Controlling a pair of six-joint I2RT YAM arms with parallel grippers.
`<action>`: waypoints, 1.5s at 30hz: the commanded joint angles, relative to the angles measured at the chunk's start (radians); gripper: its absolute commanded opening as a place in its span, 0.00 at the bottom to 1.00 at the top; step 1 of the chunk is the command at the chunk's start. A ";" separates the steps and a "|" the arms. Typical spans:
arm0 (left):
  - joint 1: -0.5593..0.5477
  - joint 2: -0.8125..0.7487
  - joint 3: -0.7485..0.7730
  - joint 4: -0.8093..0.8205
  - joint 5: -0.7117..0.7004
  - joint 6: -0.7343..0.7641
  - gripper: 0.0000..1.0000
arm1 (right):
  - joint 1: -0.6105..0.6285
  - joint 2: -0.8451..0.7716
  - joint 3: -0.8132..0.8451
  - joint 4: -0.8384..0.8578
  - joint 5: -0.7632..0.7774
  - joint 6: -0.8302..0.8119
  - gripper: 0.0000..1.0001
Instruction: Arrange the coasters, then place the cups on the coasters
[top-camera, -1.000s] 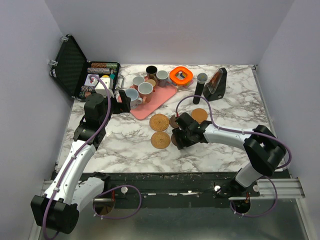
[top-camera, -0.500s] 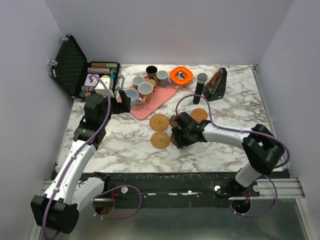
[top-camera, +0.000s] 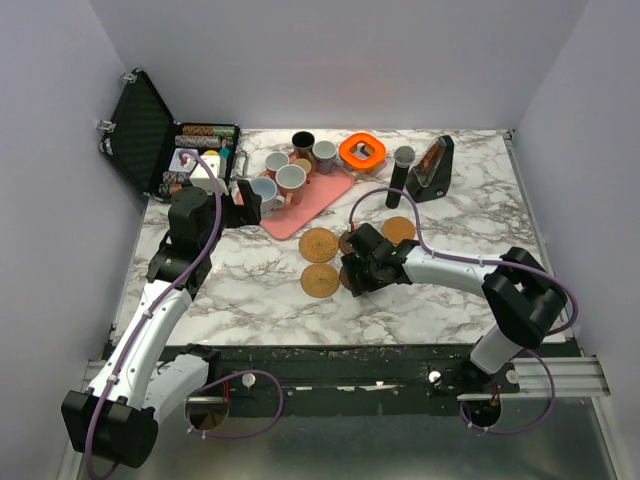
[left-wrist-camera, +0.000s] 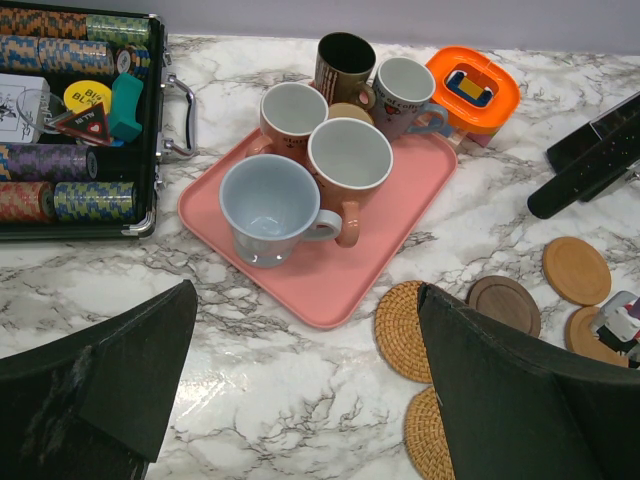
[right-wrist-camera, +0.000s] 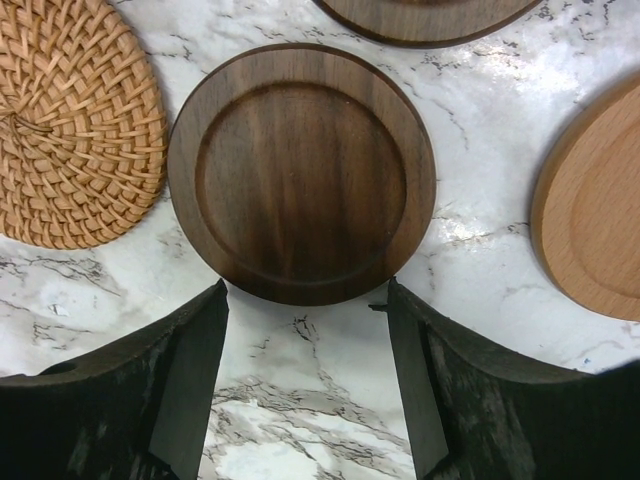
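Right tool (right-wrist-camera: 305, 315) has crept a touch toward the upper left of the overhead frame; left arm unchanged. Its jaws stand wide, holding nothing. The dark walnut round coaster (right-wrist-camera: 300, 175) lies flat on the marble surface (right-wrist-camera: 310, 420), centre of the wrist frame, just past the fingertips. Woven rattan coaster (right-wrist-camera: 70, 130) sits close at its left, contact unclear; pale wooden coaster (right-wrist-camera: 600, 210) lies apart at right.

Thin disc, lying flat — I judge the tool is already low and need only lift clear without nudging the rattan one.

Left tool (left-wrist-camera: 305, 300) gapes wide and empty, short of the pink plastic tray (left-wrist-camera: 400, 230) where the handled ceramic cups (left-wrist-camera: 350, 160) cluster, upper centre.
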 joint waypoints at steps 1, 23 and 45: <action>-0.003 -0.001 -0.008 0.012 -0.009 -0.005 0.99 | 0.000 0.027 -0.013 -0.001 0.020 0.019 0.75; -0.003 -0.001 -0.009 0.015 -0.005 -0.008 0.99 | -0.003 -0.171 -0.030 -0.128 0.132 -0.016 0.99; -0.003 -0.005 -0.009 0.015 -0.001 -0.010 0.99 | -0.537 -0.125 0.082 -0.003 -0.089 -0.127 0.91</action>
